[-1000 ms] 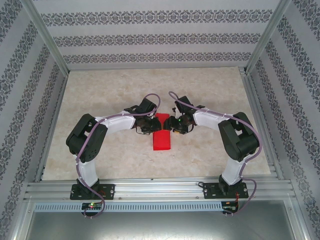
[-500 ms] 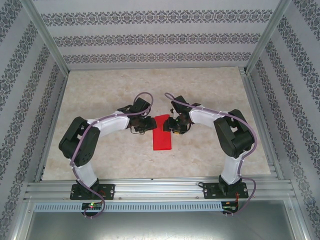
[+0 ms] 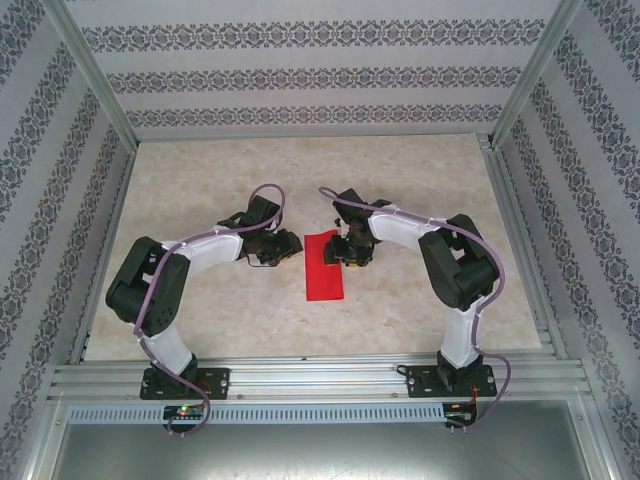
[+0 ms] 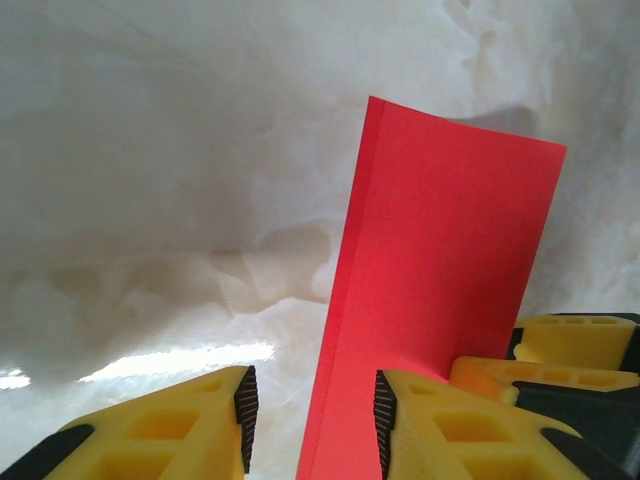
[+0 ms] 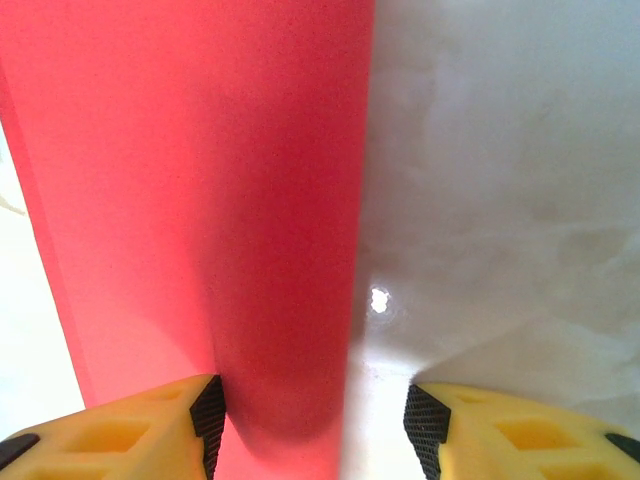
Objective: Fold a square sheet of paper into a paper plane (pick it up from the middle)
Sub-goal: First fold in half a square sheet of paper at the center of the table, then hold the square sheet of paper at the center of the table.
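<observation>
Looking down from above, we saw the paper (image 3: 323,268) lying flat on the table (image 3: 200,200) between the two arms. It was a narrow red rectangle of two layers, with no pointed nose yet. The left gripper (image 3: 288,248) hovered just beside its left long edge, jaws apart and empty. In that wrist view the doubled edge ran into the gap between the fingers without being pinched. The right gripper (image 3: 345,252) stood over the far right part of the paper, jaws also parted and holding nothing, one finger above the red and the other above bare table. We could not tell whether any pad touched the paper, or whether the doubled left edge was the crease or the two free edges.

We judged the step in hand to be taking hold of the half-folded paper for its next fold. To do that well, we thought one gripper should pin the paper down while the other worked, since so light a thing would slide on the smooth table. We also thought the lifting fingers should come in low, catch only the top layer and close gently, because crumpling an edge would spoil the sharp creases to come.
</observation>
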Motion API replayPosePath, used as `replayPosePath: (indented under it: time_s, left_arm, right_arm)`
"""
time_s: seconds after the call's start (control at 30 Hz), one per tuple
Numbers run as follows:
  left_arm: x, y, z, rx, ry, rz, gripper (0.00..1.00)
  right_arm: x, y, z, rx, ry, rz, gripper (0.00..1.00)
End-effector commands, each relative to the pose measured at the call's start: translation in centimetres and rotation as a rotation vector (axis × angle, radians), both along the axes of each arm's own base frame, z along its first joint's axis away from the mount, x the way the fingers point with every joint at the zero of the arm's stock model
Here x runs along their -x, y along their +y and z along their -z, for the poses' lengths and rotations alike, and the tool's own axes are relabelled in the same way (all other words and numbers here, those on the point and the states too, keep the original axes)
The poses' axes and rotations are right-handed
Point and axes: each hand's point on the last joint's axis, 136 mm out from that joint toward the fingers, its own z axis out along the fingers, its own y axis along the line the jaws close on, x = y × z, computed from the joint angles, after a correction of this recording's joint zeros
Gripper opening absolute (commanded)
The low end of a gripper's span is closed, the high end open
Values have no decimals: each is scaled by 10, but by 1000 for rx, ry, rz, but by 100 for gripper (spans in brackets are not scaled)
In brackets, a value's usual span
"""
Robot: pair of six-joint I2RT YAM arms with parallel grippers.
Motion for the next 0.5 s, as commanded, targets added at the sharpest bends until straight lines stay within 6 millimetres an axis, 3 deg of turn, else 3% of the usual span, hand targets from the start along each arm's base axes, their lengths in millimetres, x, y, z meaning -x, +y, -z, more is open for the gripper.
replayPosePath:
  time_s: [0.0, 0.47]
  left_arm:
    - [-9, -12, -3, 105, -10, -1, 38]
    - [-9, -17, 2, 145, -4, 14, 33]
  right_arm:
    - [31, -15, 64, 125, 112, -44, 57]
    - [35, -13, 76, 163, 145, -23, 60]
